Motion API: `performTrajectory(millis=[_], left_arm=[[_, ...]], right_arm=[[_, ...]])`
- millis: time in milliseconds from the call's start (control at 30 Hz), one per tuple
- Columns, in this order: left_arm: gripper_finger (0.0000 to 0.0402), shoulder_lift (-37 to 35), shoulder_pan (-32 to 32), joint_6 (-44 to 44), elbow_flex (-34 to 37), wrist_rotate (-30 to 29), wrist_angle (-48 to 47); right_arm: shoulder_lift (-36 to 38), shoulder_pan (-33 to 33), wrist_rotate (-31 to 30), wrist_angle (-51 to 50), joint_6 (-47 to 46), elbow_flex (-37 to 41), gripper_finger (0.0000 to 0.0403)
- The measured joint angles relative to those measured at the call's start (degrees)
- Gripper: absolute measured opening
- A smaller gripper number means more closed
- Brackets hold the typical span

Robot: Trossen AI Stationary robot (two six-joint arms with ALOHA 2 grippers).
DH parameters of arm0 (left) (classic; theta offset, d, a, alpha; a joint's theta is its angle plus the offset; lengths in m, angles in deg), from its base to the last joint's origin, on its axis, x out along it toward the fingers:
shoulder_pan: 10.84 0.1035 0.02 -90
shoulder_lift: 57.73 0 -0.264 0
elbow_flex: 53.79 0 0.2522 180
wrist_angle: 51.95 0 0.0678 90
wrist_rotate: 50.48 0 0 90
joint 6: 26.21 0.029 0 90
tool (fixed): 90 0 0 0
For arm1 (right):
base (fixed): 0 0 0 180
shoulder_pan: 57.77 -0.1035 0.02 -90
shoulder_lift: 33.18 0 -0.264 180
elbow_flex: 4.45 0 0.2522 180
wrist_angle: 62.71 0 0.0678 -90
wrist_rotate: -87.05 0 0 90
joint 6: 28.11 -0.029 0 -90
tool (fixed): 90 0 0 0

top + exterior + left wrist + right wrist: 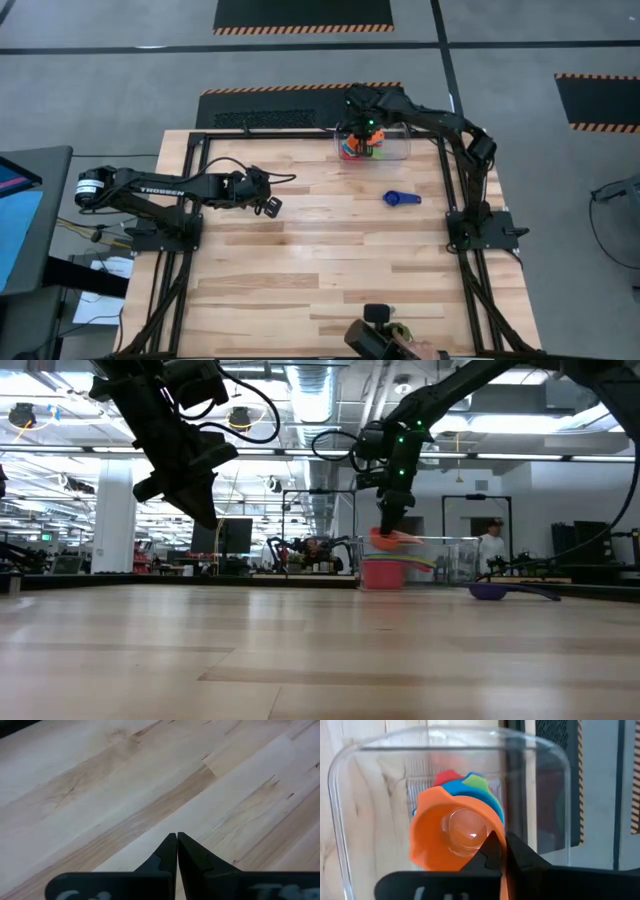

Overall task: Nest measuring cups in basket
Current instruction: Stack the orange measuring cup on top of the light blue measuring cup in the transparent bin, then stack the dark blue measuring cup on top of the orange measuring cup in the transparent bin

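The clear basket stands at the table's far edge, and nested cups in red, light blue and green sit inside it. My right gripper is over the basket, shut on an orange measuring cup. In the low view the orange cup is just above the stack. A dark blue cup lies on the table nearer than the basket, bowl up on the wood. My left gripper hovers shut over bare wood at the left middle. My right gripper pinches the orange cup's flat handle between its two fingers, coming from above and pointing down into the basket. The bowl faces up and tilts slightly over the nested cups. Whether it touches the stack, I cannot tell.
A dark object with a green part, and a hand beside it, are at the table's near edge. A black metal frame runs around the table. Bare wood spans the middle. A person stands in the room far behind.
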Motion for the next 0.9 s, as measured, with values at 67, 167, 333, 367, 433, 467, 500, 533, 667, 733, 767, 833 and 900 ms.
performTrajectory(millis=[67, 167, 333, 367, 433, 467, 500, 533, 667, 733, 767, 833, 900], left_arm=[[0.0, 0.0, 0.0, 0.0, 0.0, 0.0, 0.0], [0.0, 0.0, 0.0, 0.0, 0.0, 0.0, 0.0], [0.0, 0.0, 0.0, 0.0, 0.0, 0.0, 0.0], [0.0, 0.0, 0.0, 0.0, 0.0, 0.0, 0.0], [0.0, 0.0, 0.0, 0.0, 0.0, 0.0, 0.0], [0.0, 0.0, 0.0, 0.0, 0.0, 0.0, 0.0], [0.0, 0.0, 0.0, -0.1, 0.0, 0.0, 0.0], [0.0, 0.0, 0.0, -0.1, 0.0, 0.0, 0.0], [0.0, 0.0, 0.0, -0.1, 0.0, 0.0, 0.0], [0.0, 0.0, 0.0, -0.1, 0.0, 0.0, 0.0], [0.0, 0.0, 0.0, -0.1, 0.0, 0.0, 0.0], [0.0, 0.0, 0.0, -0.1, 0.0, 0.0, 0.0], [0.0, 0.0, 0.0, -0.1, 0.0, 0.0, 0.0]], right_arm=[[0.0, 0.0, 0.0, 0.4, 0.0, 0.0, 0.0007], [0.0, 0.4, 0.1, 0.0, 0.1, 0.0, 0.0007], [-0.3, 0.4, 0.0, 0.3, 0.7, 0.0, 0.0027], [-0.3, 0.4, 0.0, 0.5, 0.7, 0.0, 0.0036], [-0.3, 0.2, 0.0, 1.0, 0.7, 0.0, 0.0052], [-0.3, 0.0, 0.0, 1.1, 0.7, 0.0, 0.0059], [-0.3, -0.1, 0.0, 1.4, 0.7, 0.0, 0.0065], [-0.3, -0.2, 0.0, 1.7, 0.8, 0.0, 0.0069], [-0.3, -0.3, 0.0, 1.6, -0.5, 0.0, 0.008], [-0.3, -0.3, 0.0, 1.6, -1.2, 0.0, 0.0082], [-0.3, -0.3, 0.0, 1.6, -1.4, 0.0, 0.0084], [-0.3, -0.4, 0.0, 1.6, -1.7, 0.0, 0.0086], [-0.3, -0.4, -0.2, 1.5, -1.7, 0.0, 0.0088]])
